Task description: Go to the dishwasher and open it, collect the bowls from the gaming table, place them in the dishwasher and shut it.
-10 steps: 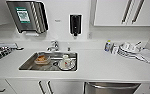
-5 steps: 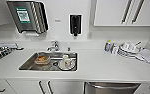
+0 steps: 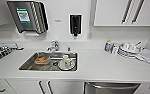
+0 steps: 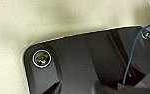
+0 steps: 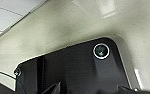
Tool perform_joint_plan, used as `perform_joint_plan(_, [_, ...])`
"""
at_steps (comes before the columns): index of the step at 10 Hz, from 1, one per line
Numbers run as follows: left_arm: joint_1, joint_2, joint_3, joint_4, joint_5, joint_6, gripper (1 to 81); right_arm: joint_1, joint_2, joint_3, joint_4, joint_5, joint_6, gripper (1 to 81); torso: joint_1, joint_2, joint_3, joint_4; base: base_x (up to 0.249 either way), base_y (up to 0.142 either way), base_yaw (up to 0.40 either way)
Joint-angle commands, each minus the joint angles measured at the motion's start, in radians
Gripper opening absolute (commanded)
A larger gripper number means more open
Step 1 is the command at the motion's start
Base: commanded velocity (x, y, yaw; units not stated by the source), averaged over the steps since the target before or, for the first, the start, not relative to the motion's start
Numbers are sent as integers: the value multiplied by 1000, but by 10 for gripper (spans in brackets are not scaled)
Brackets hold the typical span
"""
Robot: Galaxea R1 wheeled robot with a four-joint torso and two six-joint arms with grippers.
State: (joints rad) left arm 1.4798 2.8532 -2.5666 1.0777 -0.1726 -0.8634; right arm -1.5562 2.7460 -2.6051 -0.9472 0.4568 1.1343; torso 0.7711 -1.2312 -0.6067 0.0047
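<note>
The dishwasher [image 3: 111, 88] is at the lower edge of the head view, right of centre, under the white counter [image 3: 103, 67]. Its brushed steel front looks closed, and just its top strip is visible. The bowls and the gaming table are out of view. In both wrist views the robot's dark plate hangs over a pale speckled floor [image 4: 41, 20] [image 5: 66, 32].
A steel sink [image 3: 28, 65] is set in the counter left of the dishwasher, with a tap [image 3: 53, 46] behind it. An orange-brown container [image 3: 42, 59] and a white cup on a plate [image 3: 66, 62] lie in it. White dishes [image 3: 127, 48] are stacked at the right. White cabinet doors [image 3: 46, 87] flank the dishwasher.
</note>
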Motion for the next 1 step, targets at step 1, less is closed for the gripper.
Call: perform_joint_plan(1, [-26, -17, 2, -4, 36, 0, 811, -34, 46, -73, -64, 10, -7, 811, 0, 0, 0, 0, 0, 0, 0])
